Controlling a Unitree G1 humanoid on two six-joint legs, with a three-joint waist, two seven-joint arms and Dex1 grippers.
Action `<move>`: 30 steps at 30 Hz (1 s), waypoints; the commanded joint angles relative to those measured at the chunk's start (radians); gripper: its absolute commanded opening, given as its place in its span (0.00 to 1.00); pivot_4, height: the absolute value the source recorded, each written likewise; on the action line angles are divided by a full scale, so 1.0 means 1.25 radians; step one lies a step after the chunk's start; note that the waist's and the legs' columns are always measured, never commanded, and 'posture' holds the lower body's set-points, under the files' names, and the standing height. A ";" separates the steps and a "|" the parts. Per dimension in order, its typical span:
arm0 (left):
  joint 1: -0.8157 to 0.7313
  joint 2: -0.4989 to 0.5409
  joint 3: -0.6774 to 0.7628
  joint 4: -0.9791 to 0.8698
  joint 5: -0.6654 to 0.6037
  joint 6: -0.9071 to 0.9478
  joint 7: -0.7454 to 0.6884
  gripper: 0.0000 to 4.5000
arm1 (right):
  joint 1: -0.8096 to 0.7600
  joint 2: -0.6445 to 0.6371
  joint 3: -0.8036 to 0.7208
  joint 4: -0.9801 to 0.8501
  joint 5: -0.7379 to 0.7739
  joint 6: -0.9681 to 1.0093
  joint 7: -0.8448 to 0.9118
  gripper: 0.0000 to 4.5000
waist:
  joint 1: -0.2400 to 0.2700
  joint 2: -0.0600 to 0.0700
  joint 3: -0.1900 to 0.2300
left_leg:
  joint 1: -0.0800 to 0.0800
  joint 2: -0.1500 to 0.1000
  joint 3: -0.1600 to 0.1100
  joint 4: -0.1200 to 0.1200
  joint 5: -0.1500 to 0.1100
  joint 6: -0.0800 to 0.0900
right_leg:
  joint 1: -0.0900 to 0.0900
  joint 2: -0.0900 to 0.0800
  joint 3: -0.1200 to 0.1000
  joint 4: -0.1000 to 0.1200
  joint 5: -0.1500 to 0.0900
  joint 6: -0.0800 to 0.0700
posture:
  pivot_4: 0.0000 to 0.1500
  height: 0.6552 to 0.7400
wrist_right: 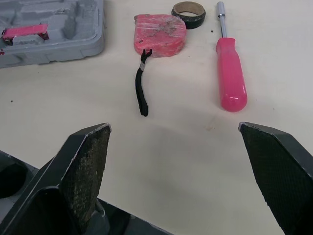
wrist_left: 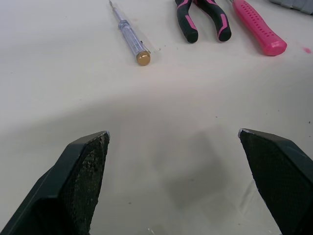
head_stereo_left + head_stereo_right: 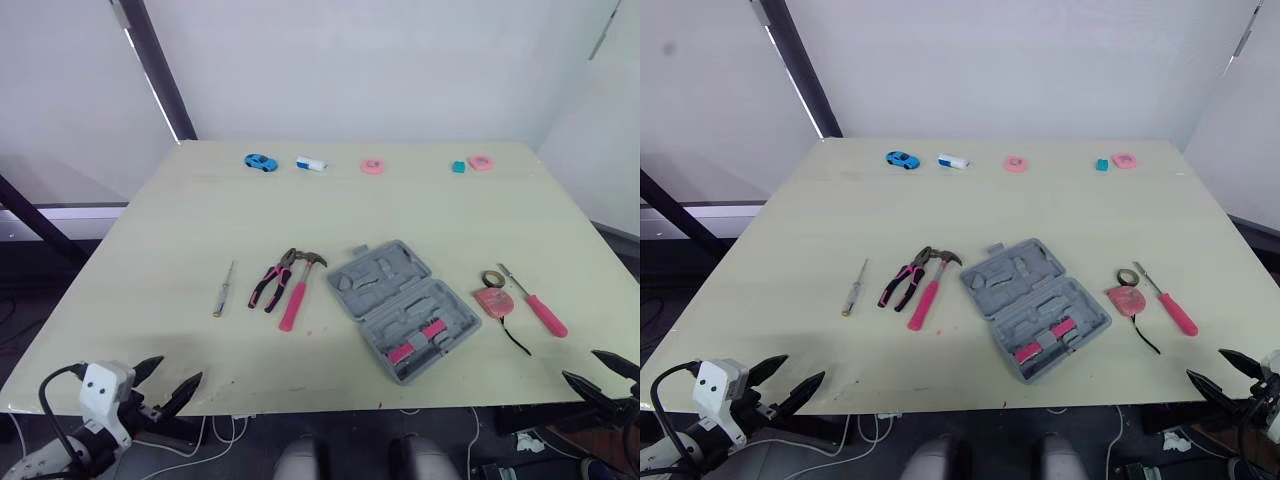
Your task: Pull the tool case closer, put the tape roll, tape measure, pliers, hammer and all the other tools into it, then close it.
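Tool case (image 3: 403,308) lies open; pliers (image 3: 272,283), hammer (image 3: 297,290) left of it, tape measure (image 3: 492,301) right; left hand (image 3: 175,372), right hand (image 3: 582,365) spread apart, empty

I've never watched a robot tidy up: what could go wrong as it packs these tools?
The pink-handled hammer seems to touch the pink-and-black pliers, so lifting one may drag the other. The open grey plastic tool case sits near the pale table front edge; pulling it closer could tip it off.
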 commanded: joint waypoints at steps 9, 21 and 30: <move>-0.057 0.041 -0.015 0.041 -0.018 -0.029 -0.052 1.00 | -0.002 -0.004 -0.030 0.000 0.044 -0.026 0.033 0.98 | 0.000 0.000 0.000 | 0.000 0.000 0.000 0.000 0.000 0.000 | 0.001 0.000 0.000 0.000 0.001 -0.002 | 1.00 0.99; -0.102 0.101 -0.077 -0.066 -0.074 0.084 -0.144 1.00 | -0.145 -0.068 0.059 -0.146 0.012 0.110 -0.039 0.98 | 0.000 0.000 -0.001 | 0.000 0.000 0.000 0.000 0.000 0.000 | 0.000 0.000 0.000 0.001 0.002 -0.003 | 1.00 0.99; -0.231 0.116 -0.207 -0.070 -0.039 0.132 -0.169 1.00 | -0.393 -0.114 0.230 -0.126 -0.064 0.207 -0.029 0.98 | 0.000 0.000 0.000 | -0.001 -0.002 0.001 0.000 0.000 0.001 | 0.000 0.002 0.000 0.001 0.002 -0.003 | 1.00 0.99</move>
